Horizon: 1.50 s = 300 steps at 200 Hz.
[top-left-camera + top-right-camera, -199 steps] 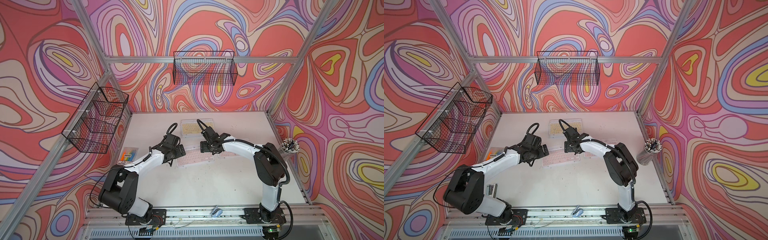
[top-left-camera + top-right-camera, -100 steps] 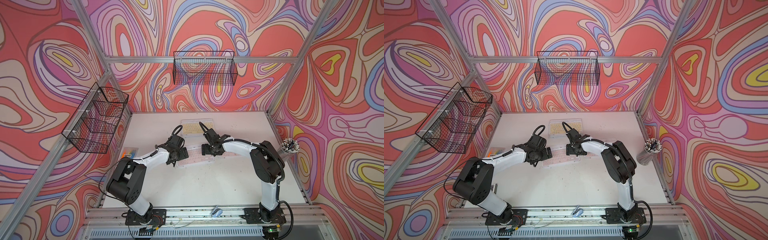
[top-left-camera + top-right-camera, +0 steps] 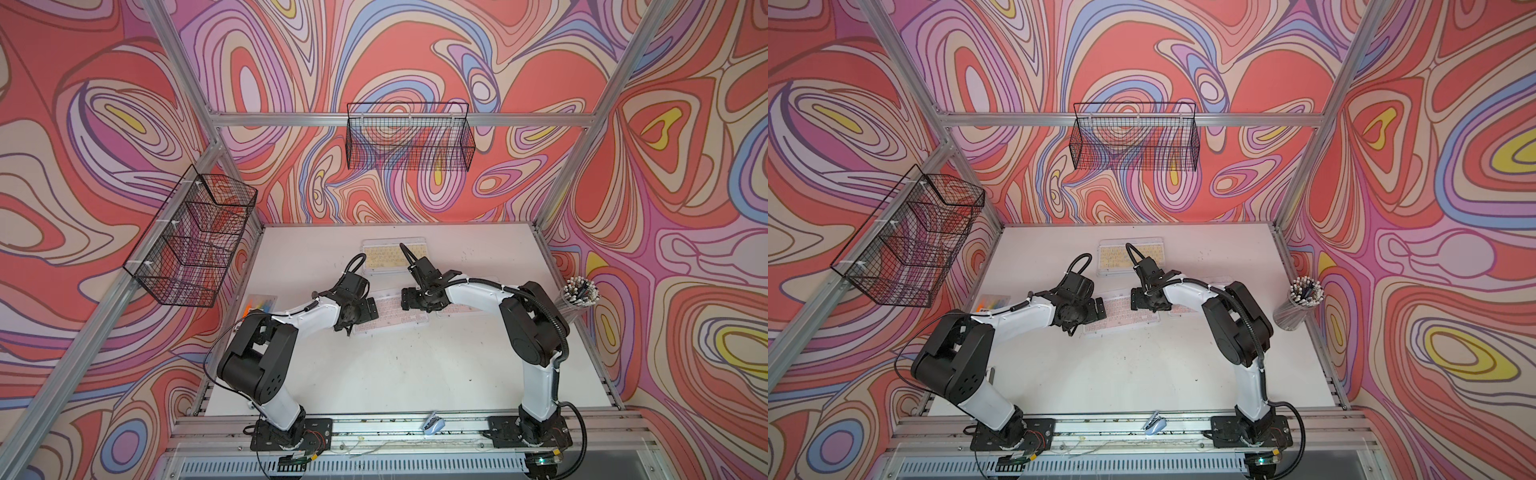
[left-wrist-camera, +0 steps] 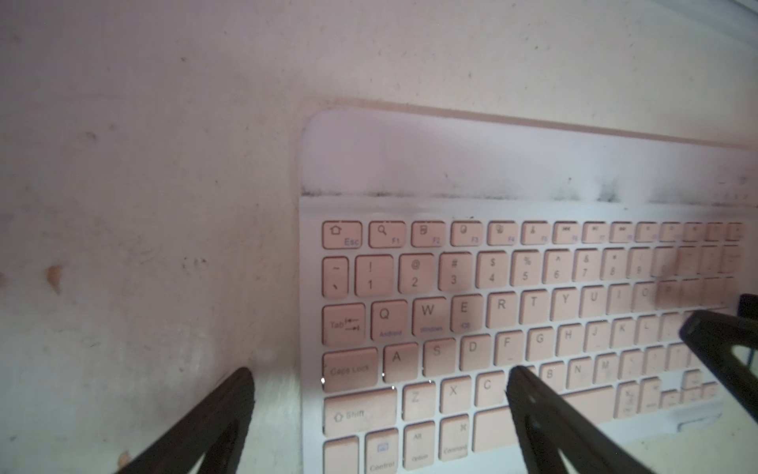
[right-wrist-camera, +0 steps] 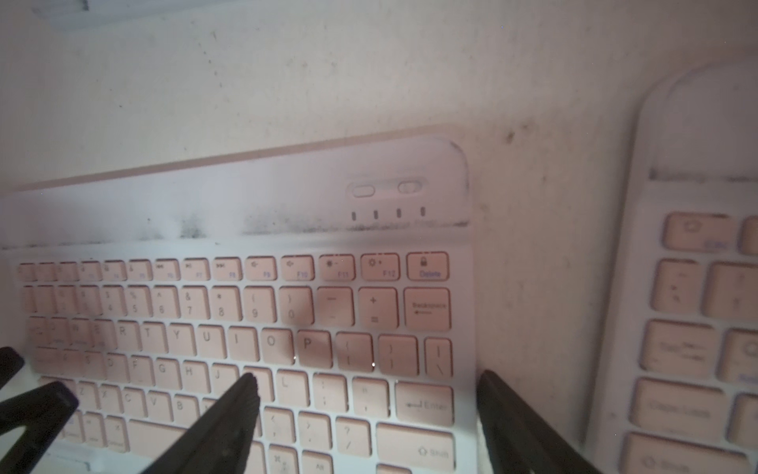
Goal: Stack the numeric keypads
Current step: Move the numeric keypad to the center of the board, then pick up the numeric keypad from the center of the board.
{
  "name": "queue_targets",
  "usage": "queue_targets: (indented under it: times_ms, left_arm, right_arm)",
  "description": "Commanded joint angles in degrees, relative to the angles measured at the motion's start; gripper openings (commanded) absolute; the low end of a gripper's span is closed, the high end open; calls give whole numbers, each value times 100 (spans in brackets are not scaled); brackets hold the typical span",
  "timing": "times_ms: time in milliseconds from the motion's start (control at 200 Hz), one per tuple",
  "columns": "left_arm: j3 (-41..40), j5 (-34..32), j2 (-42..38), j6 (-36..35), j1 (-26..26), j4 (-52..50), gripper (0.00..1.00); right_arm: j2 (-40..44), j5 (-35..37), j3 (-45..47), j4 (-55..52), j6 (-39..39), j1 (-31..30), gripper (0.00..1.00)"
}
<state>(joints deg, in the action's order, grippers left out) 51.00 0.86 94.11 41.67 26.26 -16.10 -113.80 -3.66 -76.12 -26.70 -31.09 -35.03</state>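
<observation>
Swirled walls [image 3: 415, 62] in red, pink, lilac and blue enclose a scuffed white tabletop [image 3: 395, 365]. An aluminium frame [image 3: 374, 119] edges the corners. A wire basket [image 3: 409, 141] hangs at the back and a tiered basket [image 3: 191, 237] on the left. The light is even.

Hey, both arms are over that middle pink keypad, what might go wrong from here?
The left gripper and right gripper are open, each straddling one end of the pink keypad; uneven closing may tilt or drop it. The right gripper's outer finger sits in the gap beside the neighbouring pink keypad and may nudge it.
</observation>
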Motion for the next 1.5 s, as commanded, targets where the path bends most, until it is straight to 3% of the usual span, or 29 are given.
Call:
queue_targets:
  times_ms: [0,786,1072,1422,1497]
  left_arm:
    - [-60,116,70,-143,19,63,99]
    - [-106,445,108,-374,11,308,98]
    - [-199,649,127,-327,-15,467,98]
    - [-502,837,25,-219,-56,762,97]
    - [-627,876,-37,-194,-66,852,98]
  right_arm:
    - [-16,-713,393,179,-238,-28,86]
    - [393,-1884,1106,965,-520,357,82]
    - [342,-3041,1565,1751,-924,946,73]
    - [272,-3831,1697,2354,-959,1042,72]
    - [265,-4208,1820,2794,-1116,1124,67]
